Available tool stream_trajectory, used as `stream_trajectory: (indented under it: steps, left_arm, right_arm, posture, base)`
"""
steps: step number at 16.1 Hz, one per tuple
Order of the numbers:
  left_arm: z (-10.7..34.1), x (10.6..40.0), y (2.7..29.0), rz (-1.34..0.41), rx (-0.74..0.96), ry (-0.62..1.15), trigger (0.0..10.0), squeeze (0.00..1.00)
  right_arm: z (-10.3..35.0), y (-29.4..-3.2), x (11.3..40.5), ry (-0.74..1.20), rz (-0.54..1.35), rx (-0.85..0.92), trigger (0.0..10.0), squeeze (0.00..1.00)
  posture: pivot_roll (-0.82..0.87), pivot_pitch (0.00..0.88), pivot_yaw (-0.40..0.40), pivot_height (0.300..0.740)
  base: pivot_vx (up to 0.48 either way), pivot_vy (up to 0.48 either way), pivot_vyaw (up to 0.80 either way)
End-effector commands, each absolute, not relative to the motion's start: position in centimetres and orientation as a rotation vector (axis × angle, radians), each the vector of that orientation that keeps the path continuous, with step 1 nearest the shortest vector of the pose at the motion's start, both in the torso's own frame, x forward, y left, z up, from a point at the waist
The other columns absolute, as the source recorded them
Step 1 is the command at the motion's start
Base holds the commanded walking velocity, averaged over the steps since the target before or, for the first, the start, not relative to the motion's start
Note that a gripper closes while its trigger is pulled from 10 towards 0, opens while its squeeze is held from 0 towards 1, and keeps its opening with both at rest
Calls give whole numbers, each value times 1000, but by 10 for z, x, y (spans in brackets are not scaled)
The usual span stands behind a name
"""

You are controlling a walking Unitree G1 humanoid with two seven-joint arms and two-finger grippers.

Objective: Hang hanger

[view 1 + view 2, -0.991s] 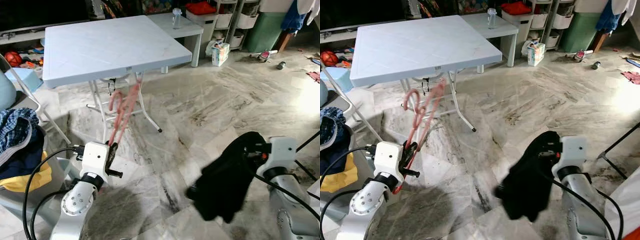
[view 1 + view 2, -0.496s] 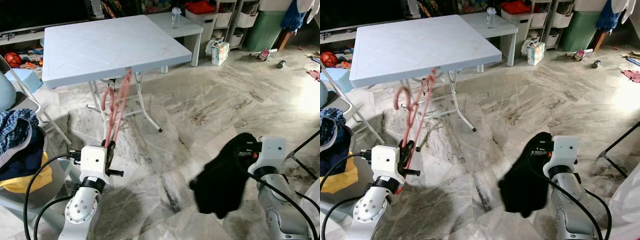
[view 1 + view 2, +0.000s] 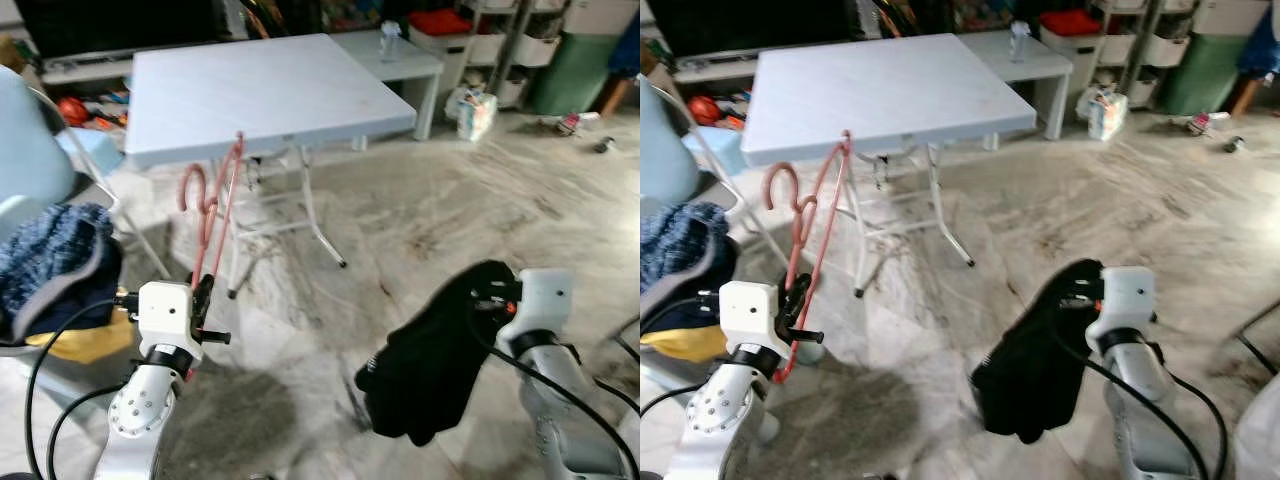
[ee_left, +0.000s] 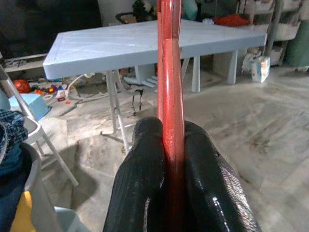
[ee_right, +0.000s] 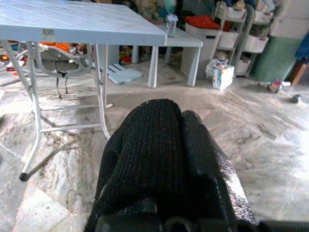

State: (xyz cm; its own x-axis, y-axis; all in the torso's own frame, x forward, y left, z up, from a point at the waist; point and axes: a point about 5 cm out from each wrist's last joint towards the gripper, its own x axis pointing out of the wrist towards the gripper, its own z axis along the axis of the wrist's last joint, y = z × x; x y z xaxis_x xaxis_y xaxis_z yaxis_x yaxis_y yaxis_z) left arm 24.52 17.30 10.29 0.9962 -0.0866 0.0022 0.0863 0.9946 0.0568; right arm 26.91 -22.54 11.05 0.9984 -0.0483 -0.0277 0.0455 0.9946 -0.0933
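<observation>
A pink-red hanger (image 3: 212,205) stands nearly upright in front of the pale blue table (image 3: 270,90), its hook (image 3: 192,186) to the left. My left gripper (image 3: 203,295) is shut on the hanger's lower part. In the left wrist view the hanger (image 4: 170,72) is pinched between the two black fingers (image 4: 145,164). A black knitted garment (image 3: 430,350) hangs from my right gripper (image 3: 492,296), low on the right above the floor. In the right wrist view the garment (image 5: 154,145) drapes over the left finger and hides it.
A grey basket in front of a folding chair at the left holds a pile of clothes (image 3: 50,270). The table's metal legs (image 3: 320,215) stand just beyond the hanger. A low white table (image 3: 400,55) and storage shelves (image 3: 520,40) are at the back right. Marble floor (image 3: 480,190) lies open on the right.
The whole view has shifted, so the camera has turned left. The hanger swung from a rightward tilt to nearly upright. The black garment still hangs from the right gripper.
</observation>
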Motion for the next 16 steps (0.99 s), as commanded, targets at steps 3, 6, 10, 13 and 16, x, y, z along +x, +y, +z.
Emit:
stream_trajectory:
  steps: [3, 6, 10, 13, 16]
  left_arm:
    - [109, 245, 162, -110, 21, -23, 10000, 0]
    - [114, 243, 160, -133, 30, -25, 10000, 0]
    - [117, 240, 172, -98, 28, -1, 10000, 0]
    - [117, 241, 168, -112, 18, 2, 10000, 0]
    - [121, 249, 163, -107, 1, -12, 10000, 0]
  right_arm:
    - [124, -220, 275, -37, -74, -51, 10000, 0]
    - [122, -210, 273, -27, -37, -51, 10000, 0]
    - [119, -206, 265, -14, -23, -47, 10000, 0]
    - [122, -200, 269, -27, -7, -35, 10000, 0]
    - [126, -198, 273, -34, 16, -45, 10000, 0]
  posture:
    - [-4, 0, 33, 740]
    - [7, 0, 36, 740]
    - [20, 0, 38, 740]
    - [13, 0, 38, 740]
    - [7, 0, 27, 740]
  base:
    - [275, 0, 0]
    - [273, 0, 0]
    - [286, 187, 0]
    - [307, 284, 604]
    - [308, 316, 596]
